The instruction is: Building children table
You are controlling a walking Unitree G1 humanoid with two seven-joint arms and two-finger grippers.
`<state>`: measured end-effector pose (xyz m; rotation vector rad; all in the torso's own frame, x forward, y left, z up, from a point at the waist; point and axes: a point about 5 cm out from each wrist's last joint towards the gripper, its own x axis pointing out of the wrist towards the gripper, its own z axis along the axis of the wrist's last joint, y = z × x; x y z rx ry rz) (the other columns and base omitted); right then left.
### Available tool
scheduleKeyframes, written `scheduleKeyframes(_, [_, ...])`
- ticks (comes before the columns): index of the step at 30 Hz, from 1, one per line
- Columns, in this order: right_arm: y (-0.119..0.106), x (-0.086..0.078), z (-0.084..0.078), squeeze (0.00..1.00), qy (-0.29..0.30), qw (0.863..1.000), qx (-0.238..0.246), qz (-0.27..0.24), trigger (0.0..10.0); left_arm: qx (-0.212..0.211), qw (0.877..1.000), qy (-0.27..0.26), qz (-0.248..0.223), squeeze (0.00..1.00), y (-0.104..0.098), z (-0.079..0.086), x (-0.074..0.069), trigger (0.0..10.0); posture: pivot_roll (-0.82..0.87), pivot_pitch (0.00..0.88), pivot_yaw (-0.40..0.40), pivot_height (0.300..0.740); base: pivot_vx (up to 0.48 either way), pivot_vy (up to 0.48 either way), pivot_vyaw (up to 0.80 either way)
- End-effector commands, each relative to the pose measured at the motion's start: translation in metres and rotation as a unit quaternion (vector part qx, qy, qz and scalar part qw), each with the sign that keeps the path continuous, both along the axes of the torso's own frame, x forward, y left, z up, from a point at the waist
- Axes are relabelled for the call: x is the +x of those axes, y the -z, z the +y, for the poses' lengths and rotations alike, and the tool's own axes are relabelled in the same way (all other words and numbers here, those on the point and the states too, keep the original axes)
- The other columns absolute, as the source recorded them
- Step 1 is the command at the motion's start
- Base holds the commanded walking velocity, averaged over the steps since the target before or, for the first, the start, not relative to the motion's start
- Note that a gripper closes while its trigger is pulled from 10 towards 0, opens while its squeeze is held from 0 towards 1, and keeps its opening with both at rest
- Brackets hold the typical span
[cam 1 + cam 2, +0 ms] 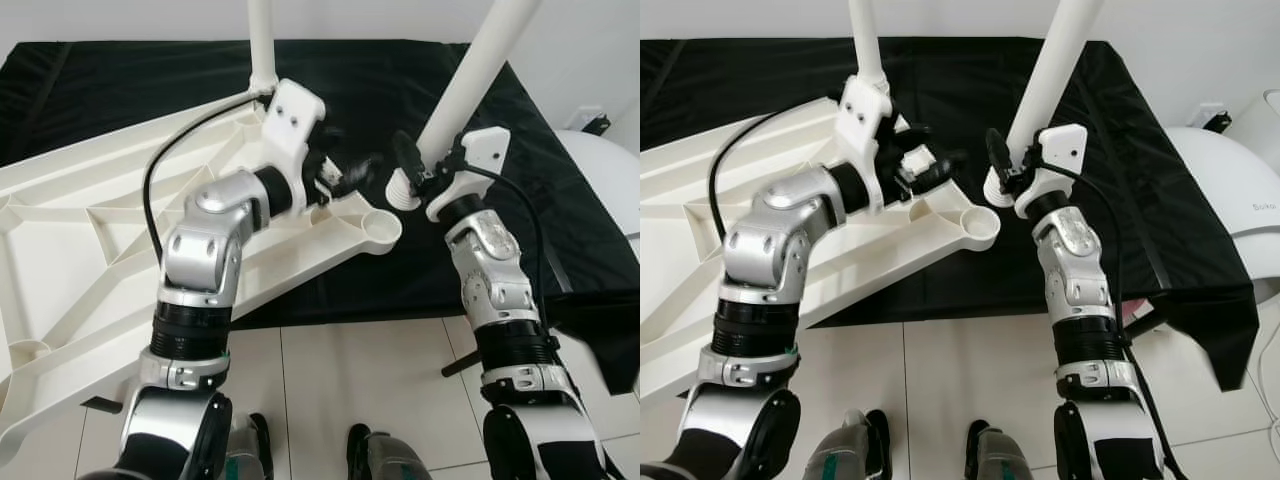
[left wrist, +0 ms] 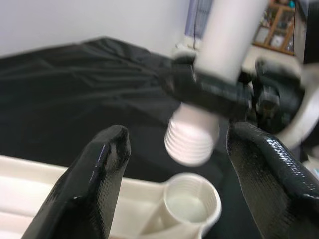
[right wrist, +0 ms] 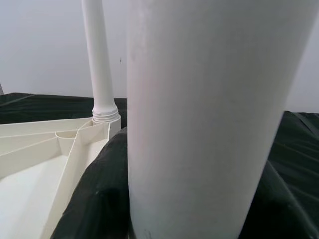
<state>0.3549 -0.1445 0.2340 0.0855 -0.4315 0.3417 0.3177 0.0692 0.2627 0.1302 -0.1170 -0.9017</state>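
Left wrist view shows the threaded end of the white table leg (image 2: 192, 139) hanging just above the empty corner socket (image 2: 192, 204) of the upturned white tabletop (image 1: 90, 260). The right gripper (image 1: 425, 170) pinches this tilted leg. The left gripper (image 1: 350, 172), spread, hovers beside it. 1 leg (image 1: 262, 45) stands screwed in. Black cloth (image 1: 400, 80) lies beneath.

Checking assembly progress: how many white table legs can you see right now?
2. One leg stands screwed into the tabletop's far corner; the other leg is gripped by the right hand, threaded end above the near corner socket. Others may be out of frame.
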Motion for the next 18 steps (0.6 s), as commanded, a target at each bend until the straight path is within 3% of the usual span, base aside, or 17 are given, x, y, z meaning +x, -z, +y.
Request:
scheduleKeyframes(1, [-0.002, -0.002, -0.004, 0.0, 0.0, 1.0, 0.005, -0.006, 10.0, 0.001, 0.996, -0.085, -0.006, 0.0, 0.006, 0.003, 0.004, 10.0, -0.08, 0.16, -0.011, 0.74, 0.0, 0.0, 0.0])
scheduleKeyframes(6, [-0.004, -0.004, -0.007, 0.0, -0.004, 1.0, 0.013, -0.008, 10.0, 0.091, 0.992, -0.091, 0.006, 0.0, 0.046, -0.001, 0.0, 10.0, -0.08, 0.156, -0.005, 0.74, 0.0, 0.0, 0.0])
scheduleKeyframes(18, [-0.001, -0.009, -0.006, 0.0, -0.034, 0.999, 0.014, -0.001, 10.0, 0.103, 0.99, -0.088, 0.03, 0.0, 0.066, 0.001, -0.008, 10.0, -0.09, 0.126, -0.008, 0.74, 0.0, 0.0, 0.0])
